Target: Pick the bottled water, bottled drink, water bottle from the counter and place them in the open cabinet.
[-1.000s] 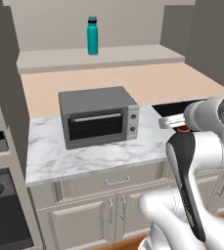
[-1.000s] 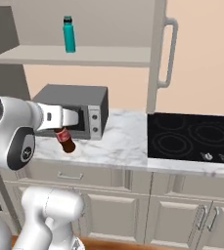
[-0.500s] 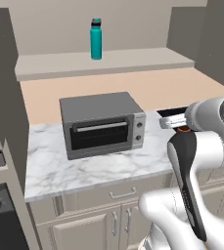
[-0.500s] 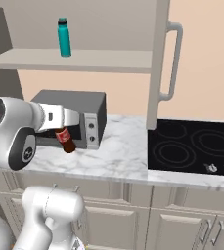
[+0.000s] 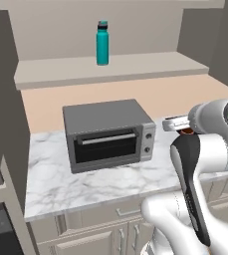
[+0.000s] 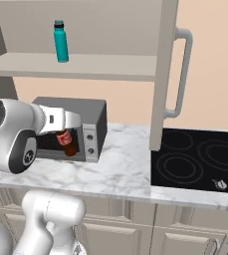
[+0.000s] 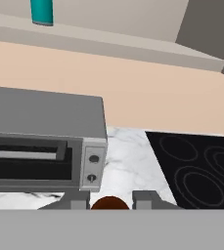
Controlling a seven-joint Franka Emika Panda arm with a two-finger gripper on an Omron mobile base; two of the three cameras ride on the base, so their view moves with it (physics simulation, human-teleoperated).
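My gripper (image 6: 63, 133) is shut on the bottled drink (image 6: 66, 143), a slim dark brown bottle with a red label that hangs tilted in front of the toaster oven. In the hand view its brown top (image 7: 108, 202) sits between the two fingertips (image 7: 79, 199). In the left base view the gripper (image 5: 183, 130) holds it to the right of the oven. The water bottle (image 5: 102, 43), a tall teal flask with a dark lid, stands upright on the shelf of the open cabinet (image 5: 135, 67), and also shows as the water bottle (image 6: 61, 42) on that shelf (image 6: 110, 66). The bottled water is out of view.
A grey toaster oven (image 5: 108, 133) stands on a white marble worktop (image 5: 95, 187) below the shelf. A black cooktop (image 6: 195, 167) lies to its right. The cabinet's open door (image 6: 166, 74) with a long handle (image 6: 185, 74) juts out above the cooktop's left edge.
The base has driven, so both base views have shifted and the shelf and oven look nearer. My gripper still holds the brown bottle the same way.
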